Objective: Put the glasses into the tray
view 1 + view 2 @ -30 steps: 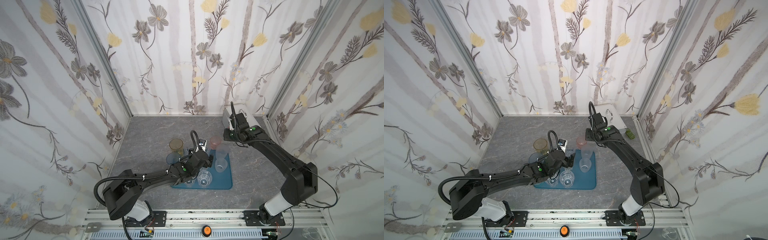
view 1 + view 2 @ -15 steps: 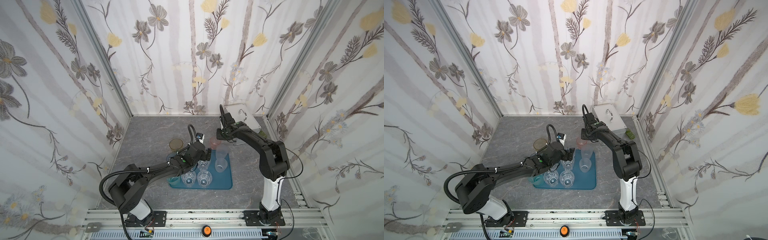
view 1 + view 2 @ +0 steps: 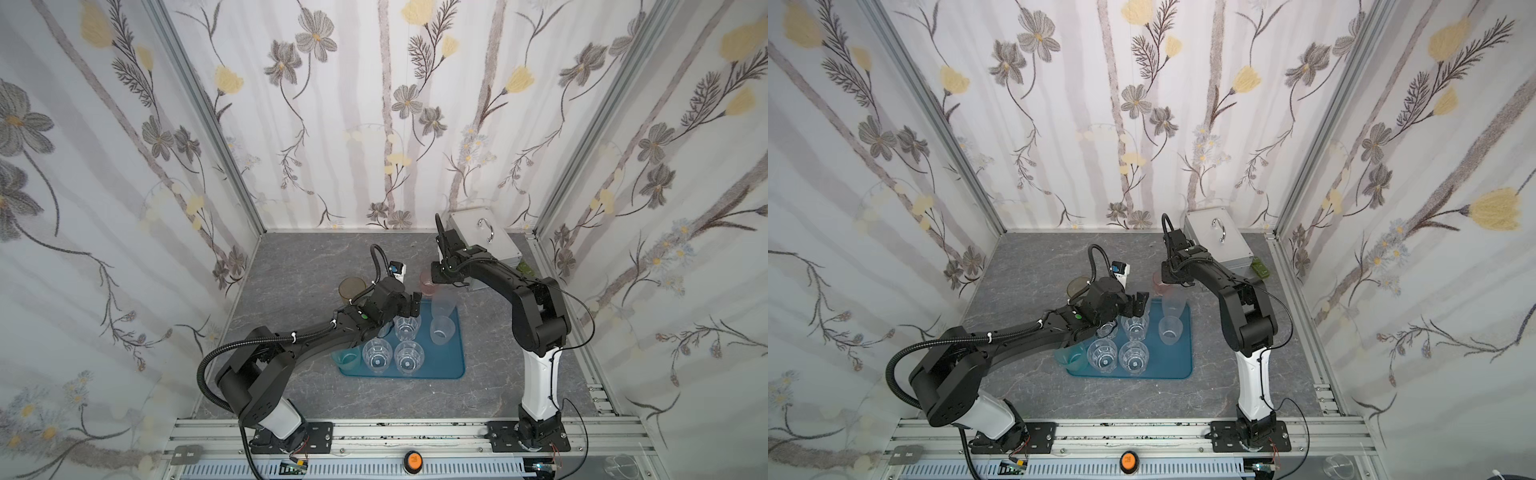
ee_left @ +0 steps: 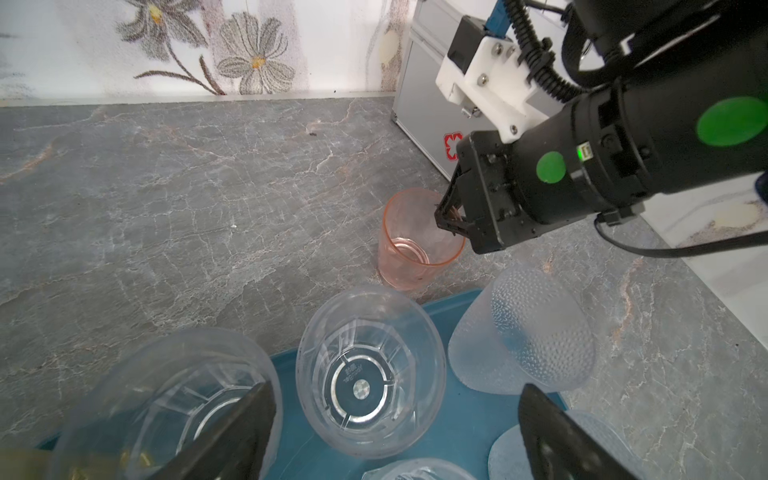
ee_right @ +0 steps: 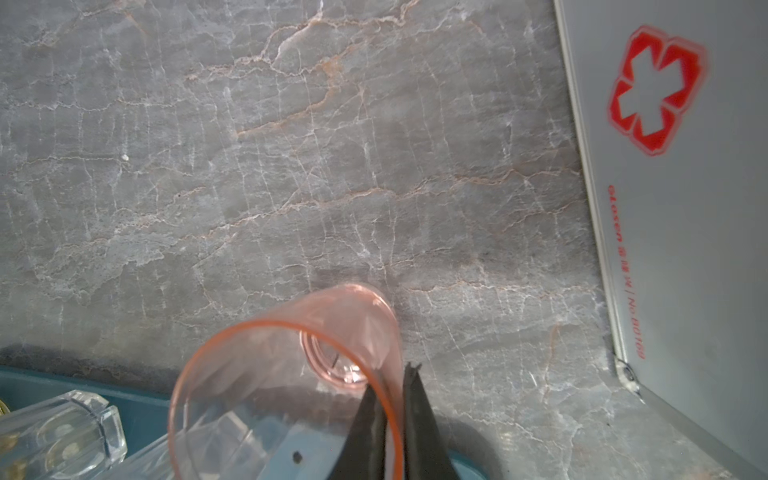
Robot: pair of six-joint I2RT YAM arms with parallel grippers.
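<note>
The pink glass point(image 3: 427, 283) point(image 4: 415, 245) stands on the grey table just beyond the far edge of the teal tray point(image 3: 444, 368) point(image 3: 1173, 368). My right gripper point(image 3: 436, 281) point(image 4: 446, 218) point(image 5: 395, 399) is shut on its wall, one finger inside the rim and one outside. In the tray stand clear faceted glasses point(image 3: 377, 353) point(image 4: 365, 374), two frosted ones point(image 3: 442, 330) and a teal one point(image 3: 348, 358). My left gripper point(image 3: 410, 308) point(image 4: 395, 440) hangs open above the tray's far row and holds nothing. An amber glass point(image 3: 352, 289) stands in the tray, at its far left corner.
A silver metal case point(image 3: 482, 241) point(image 5: 685, 208) with a handle sits at the back right, close behind the right gripper. A small green object point(image 3: 524, 269) lies beside it. Walls close in the table on three sides.
My right gripper came down to the pink glass and closed on its wall. My left gripper shifted only a little above the tray's far row, still open.
</note>
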